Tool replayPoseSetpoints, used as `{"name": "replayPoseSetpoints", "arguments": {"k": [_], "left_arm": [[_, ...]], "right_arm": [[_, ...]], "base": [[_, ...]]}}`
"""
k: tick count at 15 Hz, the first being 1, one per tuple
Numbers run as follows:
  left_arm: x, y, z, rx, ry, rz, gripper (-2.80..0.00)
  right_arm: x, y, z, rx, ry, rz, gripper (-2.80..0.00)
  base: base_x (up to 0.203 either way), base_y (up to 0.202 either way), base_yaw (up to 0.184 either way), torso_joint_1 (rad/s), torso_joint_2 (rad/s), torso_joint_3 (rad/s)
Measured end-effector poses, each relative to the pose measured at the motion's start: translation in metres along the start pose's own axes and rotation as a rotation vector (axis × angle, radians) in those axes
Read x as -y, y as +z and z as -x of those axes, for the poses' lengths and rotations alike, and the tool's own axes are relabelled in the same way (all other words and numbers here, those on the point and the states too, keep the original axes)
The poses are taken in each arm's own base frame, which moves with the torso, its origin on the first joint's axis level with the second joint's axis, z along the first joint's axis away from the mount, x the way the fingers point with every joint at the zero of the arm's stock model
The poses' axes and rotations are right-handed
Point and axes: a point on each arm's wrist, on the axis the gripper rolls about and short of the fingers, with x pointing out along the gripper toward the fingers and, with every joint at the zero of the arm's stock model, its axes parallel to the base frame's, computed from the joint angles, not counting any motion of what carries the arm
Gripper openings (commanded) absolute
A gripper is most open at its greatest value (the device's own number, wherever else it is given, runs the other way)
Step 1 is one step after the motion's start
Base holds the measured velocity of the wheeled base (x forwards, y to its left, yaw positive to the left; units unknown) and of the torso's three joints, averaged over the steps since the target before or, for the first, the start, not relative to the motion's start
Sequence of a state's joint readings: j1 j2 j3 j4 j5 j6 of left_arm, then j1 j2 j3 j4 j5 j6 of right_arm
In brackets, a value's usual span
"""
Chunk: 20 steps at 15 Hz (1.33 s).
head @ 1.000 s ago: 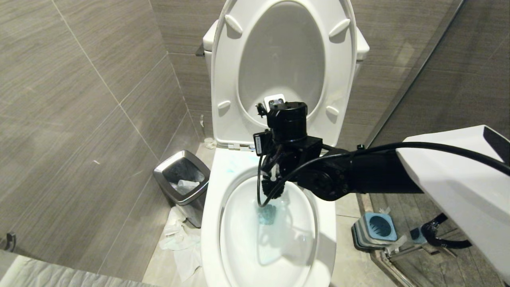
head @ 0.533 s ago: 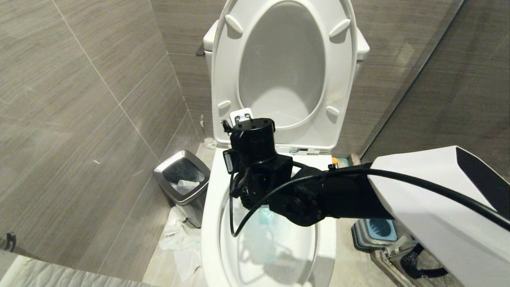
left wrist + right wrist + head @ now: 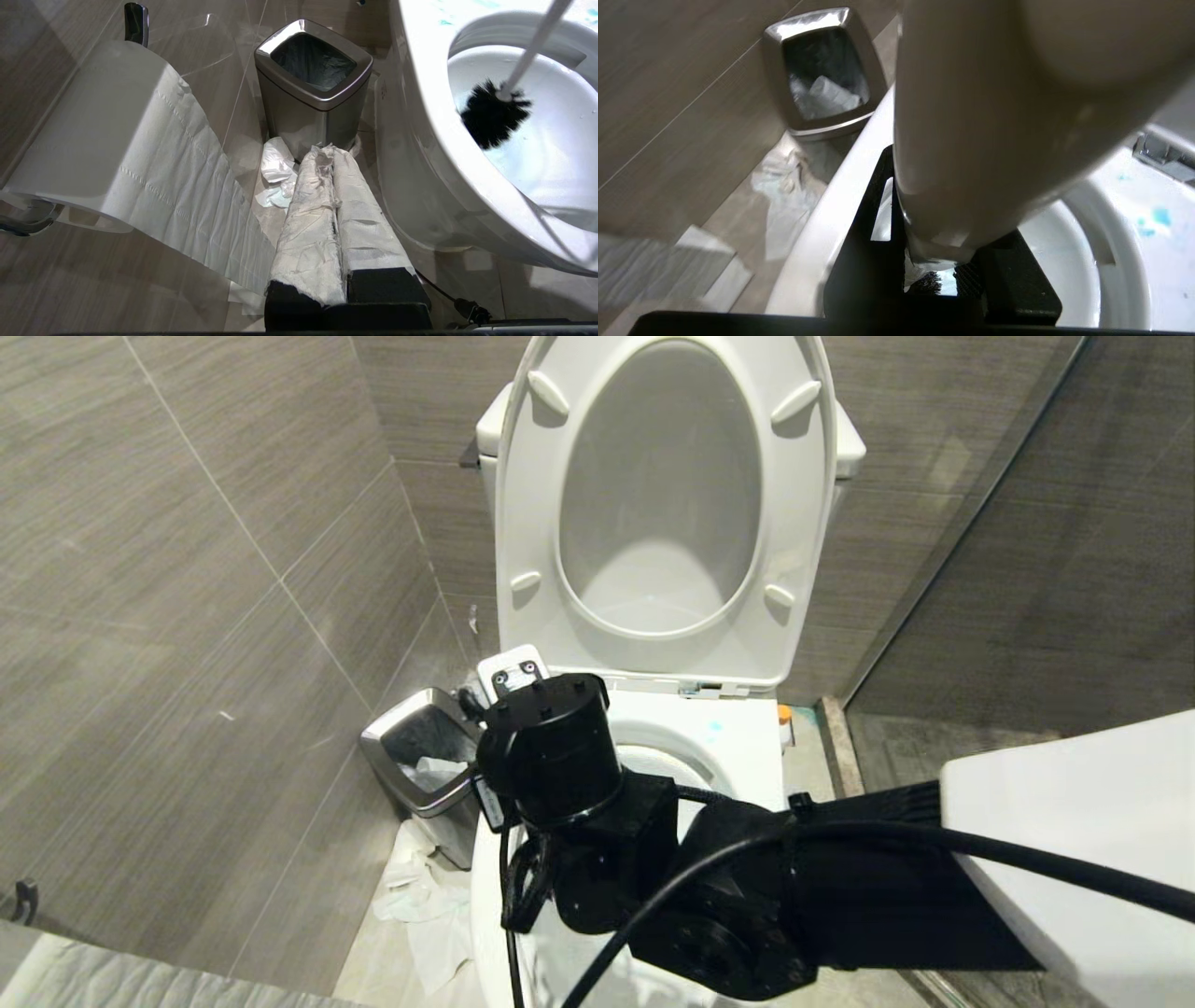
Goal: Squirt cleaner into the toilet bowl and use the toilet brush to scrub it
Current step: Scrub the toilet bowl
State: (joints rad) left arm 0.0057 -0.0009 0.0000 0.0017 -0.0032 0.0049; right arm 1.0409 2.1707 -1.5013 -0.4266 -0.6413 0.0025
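The toilet bowl (image 3: 738,751) is open, seat and lid raised. My right gripper (image 3: 943,233) is shut on the toilet brush's white handle (image 3: 971,116), above the bowl's left rim (image 3: 840,196). In the head view only its black wrist (image 3: 560,775) shows, covering the basin. The left wrist view shows the brush's black bristle head (image 3: 493,119) inside the bowl (image 3: 420,93), near the left inner wall, with the slim handle (image 3: 532,51) slanting up. Cleaner shows as blue smears on the back rim (image 3: 1153,218) (image 3: 714,726). My left gripper (image 3: 329,151) hangs shut beside the toilet, fingers wrapped in white tissue.
A steel-rimmed bin (image 3: 425,747) (image 3: 313,70) stands on the floor left of the toilet, with crumpled tissue (image 3: 420,896) in front of it. A toilet paper roll (image 3: 93,140) hangs on the left wall. A glass shower partition (image 3: 934,569) runs on the right.
My right arm has swung left and towards me across the bowl with the brush, from the back middle to the left rim. It now hides the basin and the floor at right.
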Motion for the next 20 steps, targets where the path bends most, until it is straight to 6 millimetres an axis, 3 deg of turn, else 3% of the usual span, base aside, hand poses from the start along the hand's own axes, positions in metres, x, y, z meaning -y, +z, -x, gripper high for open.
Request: {"name": "replayPoseSetpoints", "arguments": {"k": [4,8,10,14,17,20], "left_arm": [[0.000,0.000,0.000,0.000,0.000,0.000,-2.80],[0.000,0.000,0.000,0.000,0.000,0.000,-2.80],[0.000,0.000,0.000,0.000,0.000,0.000,-2.80],[0.000,0.000,0.000,0.000,0.000,0.001,-2.80],[0.000,0.000,0.000,0.000,0.000,0.000,-2.80],[0.000,0.000,0.000,0.000,0.000,0.000,-2.80]], "right_arm": [[0.017,-0.008,0.040,-0.052,0.023,0.005,-2.80],[0.048,-0.018,0.079,-0.097,0.024,0.019,-2.80],[0.066,-0.021,0.087,-0.111,0.002,0.017,-2.80],[0.099,-0.017,0.079,-0.108,-0.084,-0.020,-2.80],[0.125,-0.007,0.057,-0.091,-0.164,-0.057,-2.80],[0.133,0.010,0.033,-0.041,-0.207,-0.093,-2.80]], "base": [[0.000,0.000,0.000,0.000,0.00,0.000],[0.000,0.000,0.000,0.000,0.00,0.000],[0.000,0.000,0.000,0.000,0.00,0.000],[0.000,0.000,0.000,0.000,0.00,0.000],[0.000,0.000,0.000,0.000,0.00,0.000],[0.000,0.000,0.000,0.000,0.00,0.000]]}}
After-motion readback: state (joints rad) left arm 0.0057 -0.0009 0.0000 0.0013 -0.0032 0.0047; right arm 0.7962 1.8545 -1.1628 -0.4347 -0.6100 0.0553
